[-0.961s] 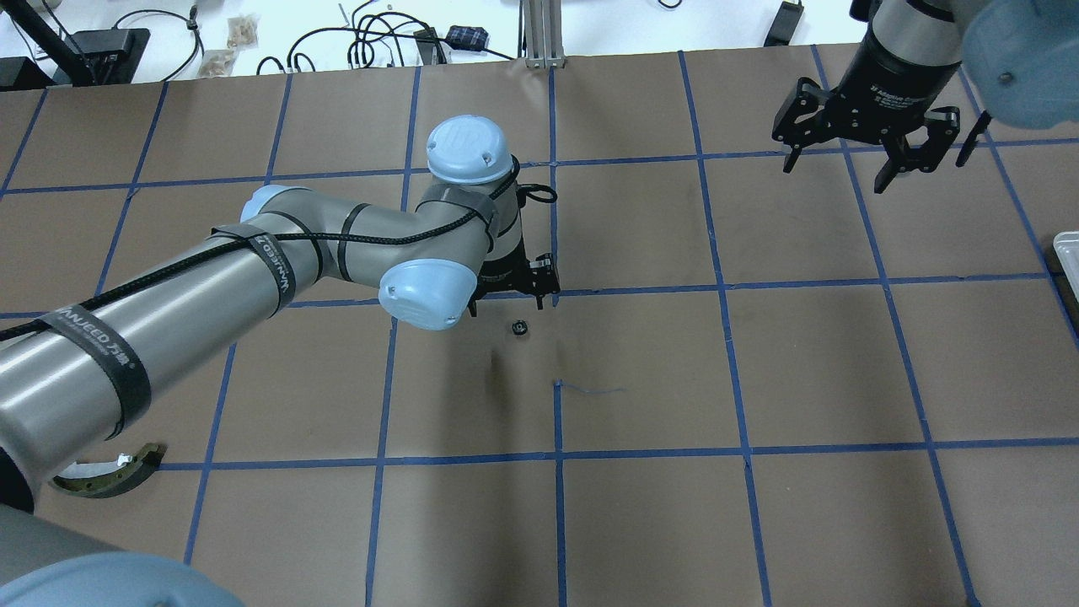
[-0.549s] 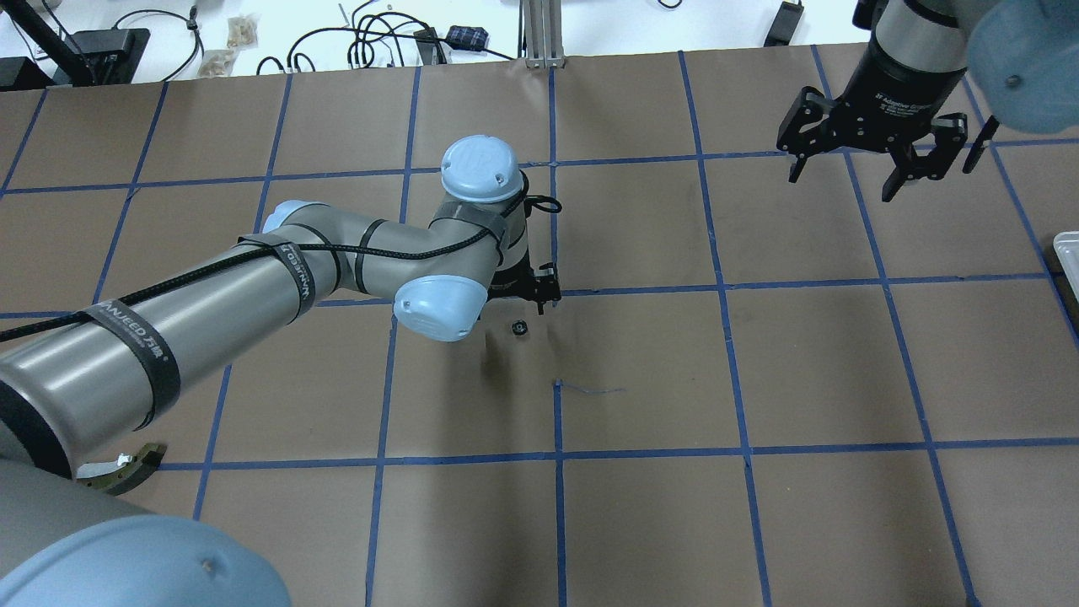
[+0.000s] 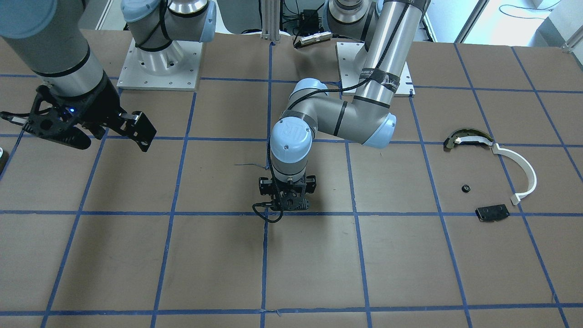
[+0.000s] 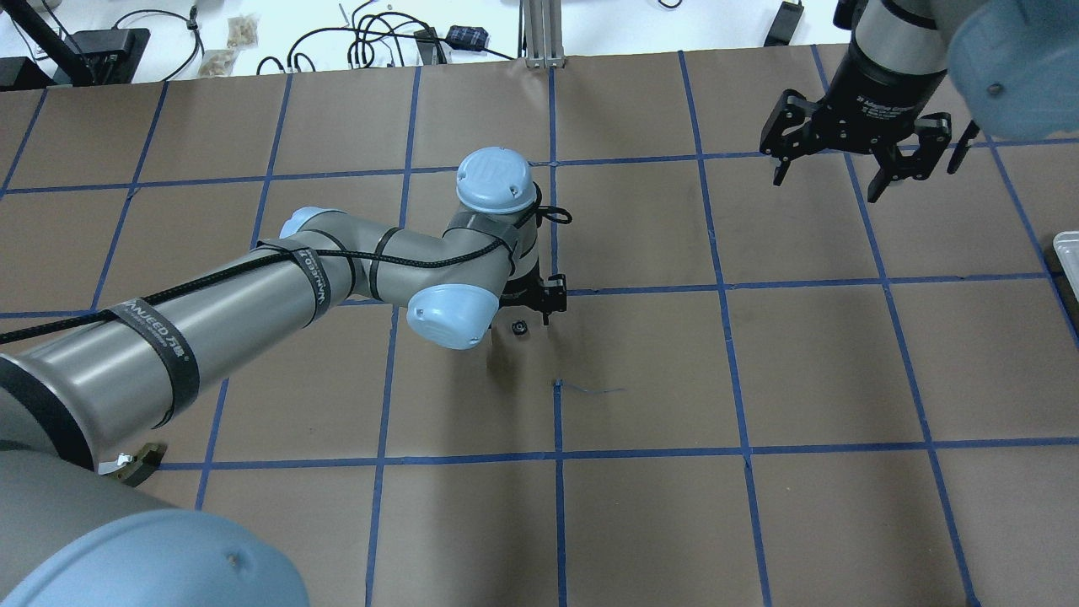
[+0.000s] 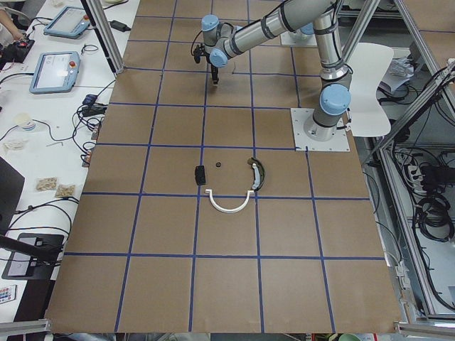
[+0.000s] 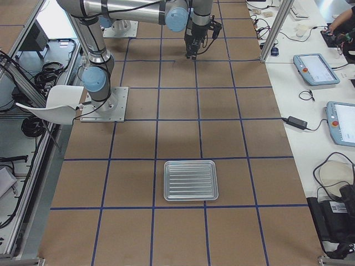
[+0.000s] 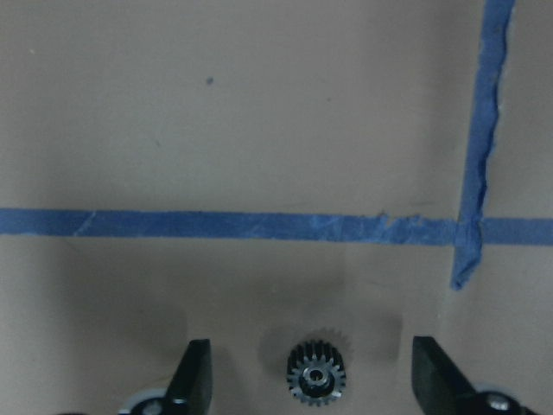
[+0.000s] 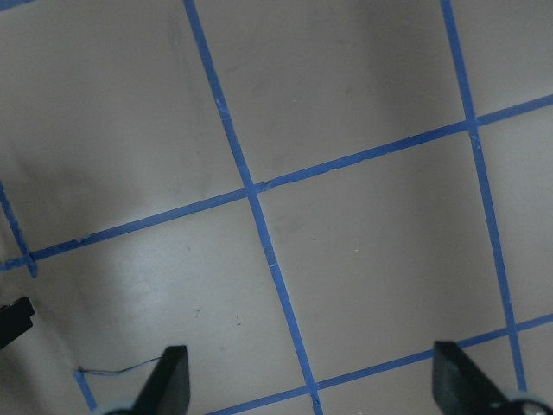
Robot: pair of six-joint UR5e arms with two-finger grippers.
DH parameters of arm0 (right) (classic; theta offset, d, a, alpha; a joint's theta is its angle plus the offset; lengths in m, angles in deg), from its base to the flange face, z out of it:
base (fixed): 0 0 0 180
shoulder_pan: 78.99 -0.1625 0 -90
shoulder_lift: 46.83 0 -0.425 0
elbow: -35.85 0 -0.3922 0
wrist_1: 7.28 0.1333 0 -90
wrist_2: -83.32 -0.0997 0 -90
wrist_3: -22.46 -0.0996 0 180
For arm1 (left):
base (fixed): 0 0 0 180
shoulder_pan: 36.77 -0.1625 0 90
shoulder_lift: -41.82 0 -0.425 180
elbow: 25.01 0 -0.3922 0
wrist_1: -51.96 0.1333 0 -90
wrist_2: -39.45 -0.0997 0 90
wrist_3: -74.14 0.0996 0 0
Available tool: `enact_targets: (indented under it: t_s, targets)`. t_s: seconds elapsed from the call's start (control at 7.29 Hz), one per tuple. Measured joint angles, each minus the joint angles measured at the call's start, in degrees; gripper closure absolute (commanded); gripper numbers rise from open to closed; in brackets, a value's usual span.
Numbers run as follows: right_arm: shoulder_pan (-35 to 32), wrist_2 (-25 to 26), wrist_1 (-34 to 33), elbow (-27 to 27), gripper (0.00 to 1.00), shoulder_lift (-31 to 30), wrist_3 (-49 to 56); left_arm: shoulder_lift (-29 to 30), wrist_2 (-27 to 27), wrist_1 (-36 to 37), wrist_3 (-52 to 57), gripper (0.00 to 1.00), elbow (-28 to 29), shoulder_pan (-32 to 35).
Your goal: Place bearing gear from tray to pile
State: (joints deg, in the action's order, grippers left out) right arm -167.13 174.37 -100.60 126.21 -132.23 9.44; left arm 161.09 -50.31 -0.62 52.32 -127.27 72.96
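Note:
The bearing gear [image 4: 520, 328], a small black toothed wheel, lies flat on the brown table mat near the centre. In the left wrist view the gear [image 7: 316, 373] sits between the two spread fingers. My left gripper [image 4: 531, 307] is open, low over the gear, with one finger on each side; its own body [image 3: 288, 202] hides the gear in the front-facing view. The pile lies far to the robot's left: a white arc [image 3: 524, 171], a dark curved piece [image 3: 464, 138], a black plate [image 3: 492, 212] and a second small gear [image 3: 465, 188]. My right gripper [image 4: 830, 173] is open and empty.
The silver ribbed tray [image 6: 191, 180] lies empty at the table's right end; its corner shows in the overhead view [image 4: 1069, 253]. Blue tape lines grid the mat. Cables and boxes lie beyond the far edge [image 4: 379, 38]. The right wrist view shows only bare mat below the right gripper [image 8: 315, 380].
My left arm has come down over the gear, bringing the open fingers around it. My right gripper has shifted a little to the left. The gear has not moved.

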Motion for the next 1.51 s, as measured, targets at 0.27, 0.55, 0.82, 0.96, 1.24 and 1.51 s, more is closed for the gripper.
enact_targets:
  t_s: [0.27, 0.55, 0.82, 0.96, 1.24, 1.51]
  targets:
    - [-0.9, 0.3, 0.2, 0.0, 0.00, -0.3, 0.2, 0.0, 0.0, 0.0, 0.1, 0.88, -0.7, 0.1]
    - [-0.6, -0.7, 0.3, -0.1, 0.00, -1.0, 0.8, 0.0, -0.2, 0.0, 0.4, 1.00, -0.9, 0.1]
    - [0.0, -2.6, 0.2, -0.1, 0.00, -1.7, 3.2, -0.4, -0.1, 0.3, 0.7, 1.00, -0.5, 0.0]
    - [0.1, -2.9, 0.7, 0.0, 0.00, -2.0, 3.9, -0.9, -0.2, 0.3, 0.9, 1.00, -0.3, -0.2]
    - [0.1, -2.8, 2.1, 0.0, 0.00, -2.4, 4.2, -2.8, -1.2, -0.2, 4.7, 1.00, 0.0, -3.4]
    - [-0.2, -2.3, 2.2, 0.0, 0.00, -2.7, 4.4, -5.6, -3.3, -3.4, 17.6, 1.00, -0.2, -13.0]
